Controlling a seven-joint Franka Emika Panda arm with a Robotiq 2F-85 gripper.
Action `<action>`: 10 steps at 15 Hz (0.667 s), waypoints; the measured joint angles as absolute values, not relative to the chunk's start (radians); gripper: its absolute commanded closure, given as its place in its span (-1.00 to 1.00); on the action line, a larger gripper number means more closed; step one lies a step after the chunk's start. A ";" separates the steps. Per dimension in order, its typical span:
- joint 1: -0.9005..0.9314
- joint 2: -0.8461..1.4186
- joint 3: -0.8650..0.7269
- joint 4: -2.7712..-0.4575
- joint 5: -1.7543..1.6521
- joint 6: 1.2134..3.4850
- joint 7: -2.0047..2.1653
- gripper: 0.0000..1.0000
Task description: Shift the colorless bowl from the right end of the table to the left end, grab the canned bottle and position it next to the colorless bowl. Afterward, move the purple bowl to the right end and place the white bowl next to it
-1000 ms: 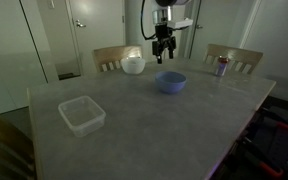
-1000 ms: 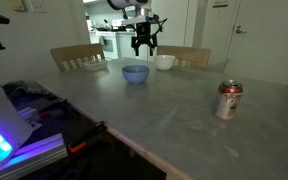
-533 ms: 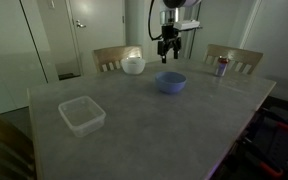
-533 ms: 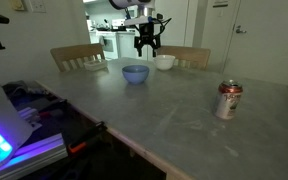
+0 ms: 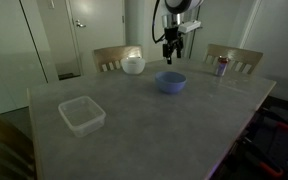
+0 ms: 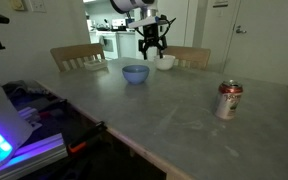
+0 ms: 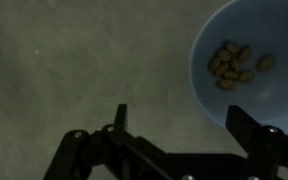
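The colorless bowl [image 5: 81, 115] is a clear squarish container on the grey table [image 5: 154, 125], near its front-left corner. The white bowl [image 5: 133, 65] [image 6: 165, 62] stands at the far edge. The purple bowl [image 5: 170, 82] [image 6: 134, 74] [image 7: 246, 55] holds a few tan pieces. The canned bottle [image 5: 222, 66] [image 6: 229, 100] stands upright, apart from the bowls. My gripper [image 5: 170, 59] [image 6: 151, 51] [image 7: 184, 128] hangs open and empty above the table, just beside the purple bowl. In the wrist view one finger overlaps that bowl's rim.
Two wooden chairs [image 5: 111, 58] [image 5: 236, 58] stand behind the table's far edge. A doorway [image 5: 52, 40] lies beyond. Equipment with blue-lit parts [image 6: 9, 140] sits beside the table in an exterior view.
The open gripper has drifted sideways above the table, farther from a spot over the purple bowl. The bowls, the container and the can have not moved.
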State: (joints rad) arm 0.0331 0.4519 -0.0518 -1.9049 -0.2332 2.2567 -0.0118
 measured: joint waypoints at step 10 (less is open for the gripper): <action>-0.142 0.564 -0.103 -1.732 -0.173 2.252 -0.133 -1.00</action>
